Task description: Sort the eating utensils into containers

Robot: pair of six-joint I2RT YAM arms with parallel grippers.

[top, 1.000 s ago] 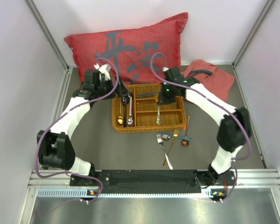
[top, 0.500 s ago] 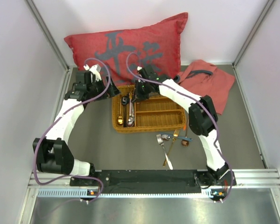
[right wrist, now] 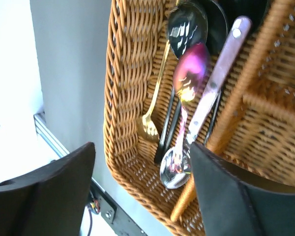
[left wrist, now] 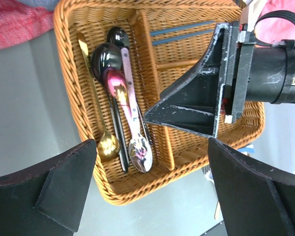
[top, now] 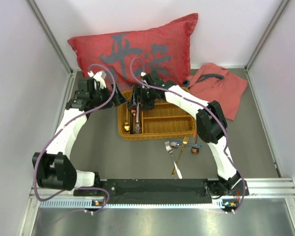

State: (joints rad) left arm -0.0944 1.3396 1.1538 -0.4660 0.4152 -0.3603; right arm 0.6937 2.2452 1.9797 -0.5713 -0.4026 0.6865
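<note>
The tan wicker tray (top: 157,134) lies mid-table. Its long left compartment holds a gold spoon (right wrist: 150,125), black spoons (right wrist: 187,24), a purple spoon (right wrist: 191,69) and a silver spoon (right wrist: 176,164). My right gripper (top: 137,102) (right wrist: 142,191) hovers open over that compartment, and the silver spoon lies loose below, close to its right finger. Blue chopsticks (left wrist: 182,30) rest in a far compartment. Beside the tray's (left wrist: 123,194) left edge, my left gripper (top: 119,98) (left wrist: 152,196) is wide open and empty. A silver fork (top: 171,152), a gold fork (top: 180,158) and a blue utensil (top: 192,145) lie on the table.
A red cushion (top: 137,49) leans against the back wall behind the tray. A red cloth (top: 219,83) lies at the back right. The right gripper's black body (left wrist: 196,103) hangs over the tray's middle in the left wrist view. A copper spoon (top: 195,150) lies by the forks.
My right arm swung left across the tray from the right compartments to the long left compartment, and its jaws opened. The left arm drew back slightly to the left.
</note>
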